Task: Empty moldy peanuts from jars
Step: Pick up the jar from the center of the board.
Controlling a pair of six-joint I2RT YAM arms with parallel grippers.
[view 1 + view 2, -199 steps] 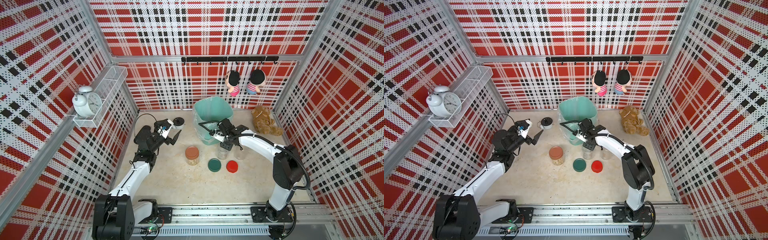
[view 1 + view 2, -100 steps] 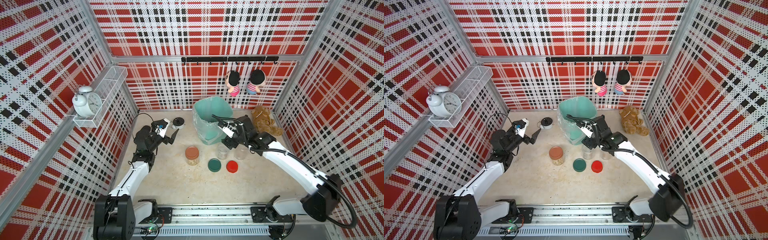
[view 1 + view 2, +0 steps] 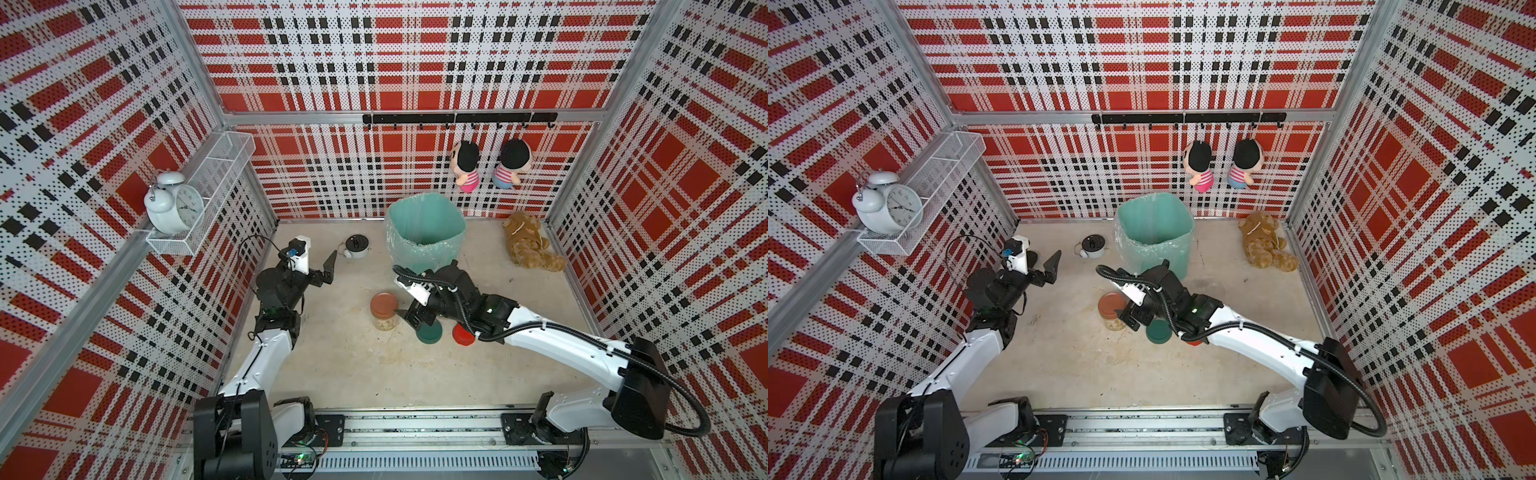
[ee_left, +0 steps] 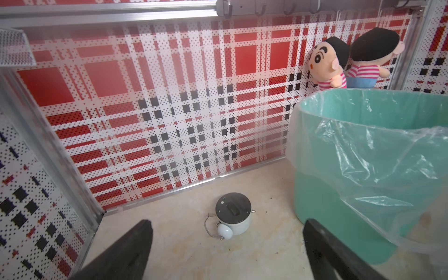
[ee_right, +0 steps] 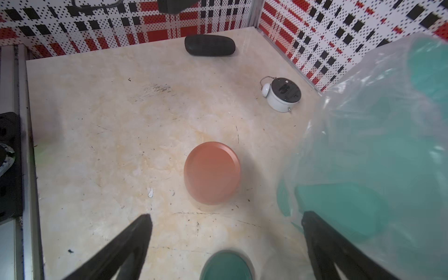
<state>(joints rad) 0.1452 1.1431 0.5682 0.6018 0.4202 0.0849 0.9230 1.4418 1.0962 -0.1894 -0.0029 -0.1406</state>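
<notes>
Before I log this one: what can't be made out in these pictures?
Peanuts in the brown-lidded jar: too small in both top views to show mould; the right wrist view shows only the blurred lid.
Red lid: partly under the right arm in both top views.
Green lid: cut off by the right wrist view's edge.
Teal bin: inside too dim in both top views; wrist views miss its floor.

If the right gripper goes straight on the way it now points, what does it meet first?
Most likely the jar with the terracotta lid, centred ahead of the open right gripper; depth is unclear.
</notes>
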